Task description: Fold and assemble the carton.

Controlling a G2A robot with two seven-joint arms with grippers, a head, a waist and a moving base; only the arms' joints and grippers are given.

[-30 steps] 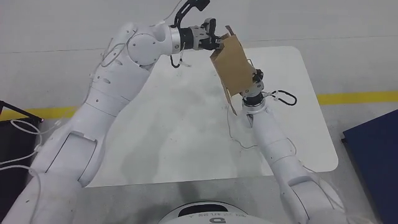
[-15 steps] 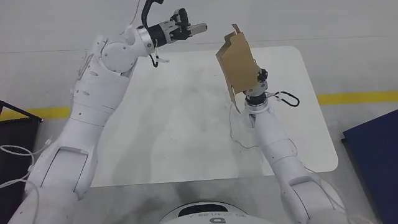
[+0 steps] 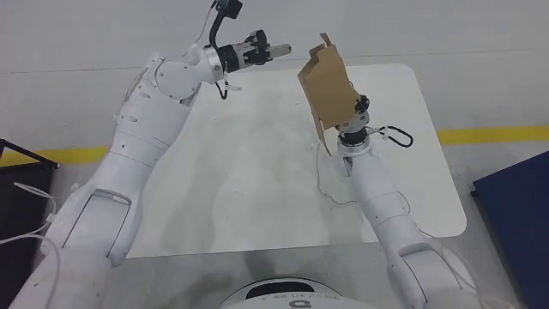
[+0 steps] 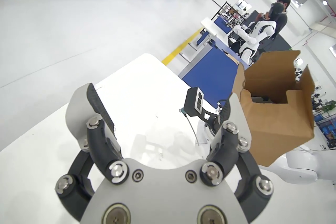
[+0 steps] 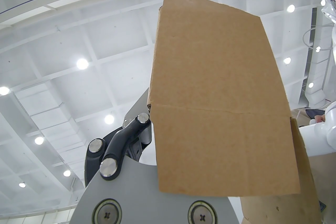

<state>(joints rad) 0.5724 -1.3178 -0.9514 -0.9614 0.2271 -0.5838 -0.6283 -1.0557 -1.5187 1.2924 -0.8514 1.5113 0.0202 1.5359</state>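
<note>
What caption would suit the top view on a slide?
Right gripper holds the brown carton above the white table; the open left gripper hovers nearby, not touching it.

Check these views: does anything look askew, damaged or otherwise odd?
The carton looks askew. The right gripper holds it tilted in the air above the table, and its end flaps stand open at uneven heights. The left gripper is open and apart from it. No clear tear and no spill shows.

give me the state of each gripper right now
Left gripper: open, holding nothing.
Right gripper: closed on the brown cardboard carton.
</note>
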